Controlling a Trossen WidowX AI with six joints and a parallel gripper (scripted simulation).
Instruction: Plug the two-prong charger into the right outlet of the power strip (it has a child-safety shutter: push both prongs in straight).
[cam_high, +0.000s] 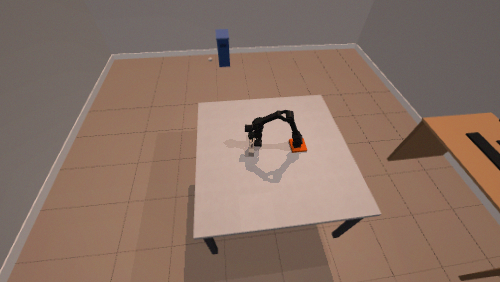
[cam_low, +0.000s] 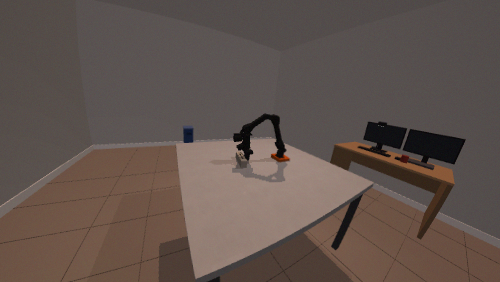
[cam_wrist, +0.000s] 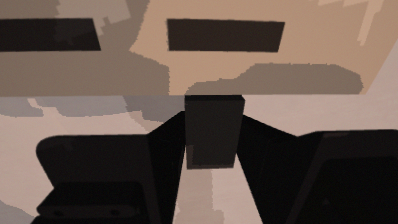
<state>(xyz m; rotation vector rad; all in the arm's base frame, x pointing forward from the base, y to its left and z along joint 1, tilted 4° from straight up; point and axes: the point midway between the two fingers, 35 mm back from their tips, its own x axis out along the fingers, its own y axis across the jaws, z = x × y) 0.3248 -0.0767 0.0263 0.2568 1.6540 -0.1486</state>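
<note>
The beige power strip (cam_high: 251, 154) (cam_low: 242, 160) (cam_wrist: 132, 75) stands on the table. In the wrist view it crosses the top, with a dark rectangular recess (cam_wrist: 225, 35) right of centre and another dark recess (cam_wrist: 45, 35) cut off at the left edge. My gripper (cam_high: 257, 143) (cam_low: 248, 157) (cam_wrist: 207, 116) points down beside the strip and is shut on the black charger. The charger (cam_wrist: 215, 131) sits between the fingers, its far end meeting the strip's near edge in the wrist view, below the right recess. Its prongs are not visible; whether they touch the strip cannot be told.
The pale table (cam_high: 225, 205) (cam_low: 215, 210) carries the arm's orange base (cam_high: 298, 145) (cam_low: 280, 157), right of the strip. A wooden desk (cam_high: 460, 130) (cam_low: 395, 165) with monitors stands apart at the right. A blue cabinet (cam_high: 223, 50) (cam_low: 188, 134) stands on the floor beyond the table.
</note>
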